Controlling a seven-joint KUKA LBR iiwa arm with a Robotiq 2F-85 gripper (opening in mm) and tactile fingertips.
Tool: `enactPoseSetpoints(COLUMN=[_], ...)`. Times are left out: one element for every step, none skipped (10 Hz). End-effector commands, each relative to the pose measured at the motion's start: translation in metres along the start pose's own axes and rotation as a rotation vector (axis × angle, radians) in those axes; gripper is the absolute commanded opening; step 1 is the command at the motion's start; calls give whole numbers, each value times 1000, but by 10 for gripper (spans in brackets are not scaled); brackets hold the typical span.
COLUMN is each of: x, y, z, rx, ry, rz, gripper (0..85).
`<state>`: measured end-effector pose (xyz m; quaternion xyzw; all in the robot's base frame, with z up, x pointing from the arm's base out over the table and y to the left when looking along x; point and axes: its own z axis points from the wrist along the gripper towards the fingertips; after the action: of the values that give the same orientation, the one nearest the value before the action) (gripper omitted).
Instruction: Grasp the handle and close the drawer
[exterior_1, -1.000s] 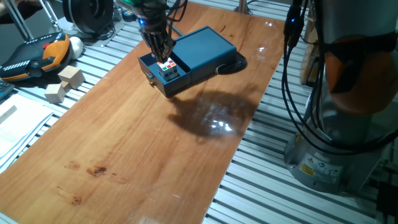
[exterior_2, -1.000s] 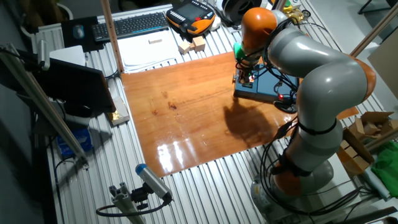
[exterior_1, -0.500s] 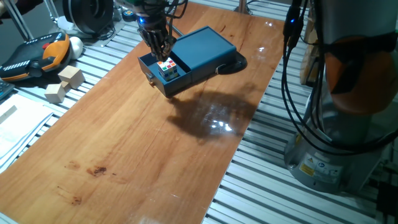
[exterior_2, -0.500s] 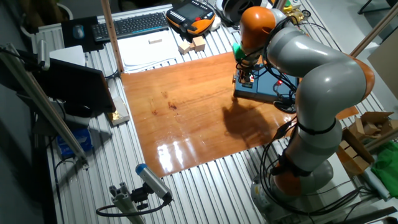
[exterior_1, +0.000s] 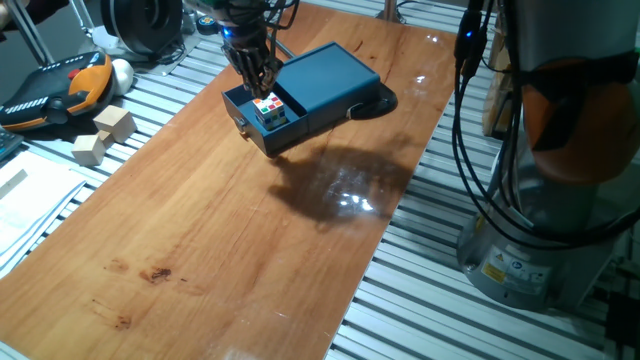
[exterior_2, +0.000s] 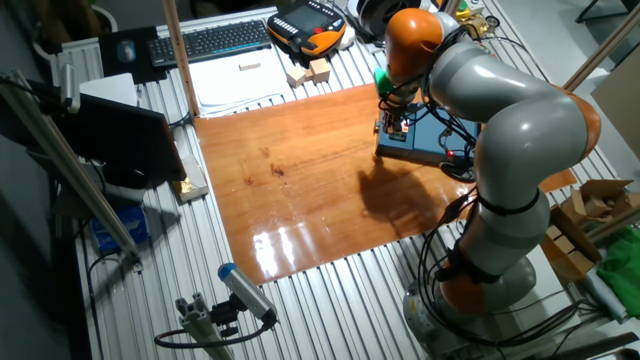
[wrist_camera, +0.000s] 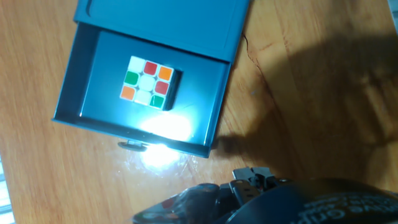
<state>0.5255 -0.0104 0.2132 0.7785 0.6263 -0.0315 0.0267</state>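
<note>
The drawer (wrist_camera: 149, 93) sits pulled out of its box at the worktop's (exterior_1: 250, 250) 12 o'clock end, its handle (wrist_camera: 130, 145) not grabbed yet; the tool (exterior_1: 256, 78) hovers above, its spread unclear.

Both fixed views are unevenly lit from overhead and acceptably sharp. The varnished table (exterior_1: 210, 220) carries white specular glare patches near its right edge in one fixed view and along its near edge in the other (exterior_2: 280, 245). A soft dark shadow of the arm lies on the wood beside the drawer (exterior_1: 262, 118). In the hand view, a bright light burns out the drawer's (wrist_camera: 149, 93) front wall and the handle (wrist_camera: 130, 145), washing out detail. A broad shadow covers the right side. The gripper (wrist_camera: 249, 199) is blurred and out of focus.
</note>
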Motion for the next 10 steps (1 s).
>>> enactPoseSetpoints(x=[0,0,0,0,0,2,1,0,0,-1], y=[0,0,0,0,0,-1,-3,-3,-4,-4], z=[0,0,0,0,-1,-2,-4,-7,-9,-10], rx=[-1,0,0,-1,3,5,6,5,7,9], ry=[2,3,3,2,4,4,10,7,0,3], rz=[-2,-2,-2,-9,-10,-9,-9,-10,-12,-12], gripper=[20,20,20,20,20,20,20,20,20,20])
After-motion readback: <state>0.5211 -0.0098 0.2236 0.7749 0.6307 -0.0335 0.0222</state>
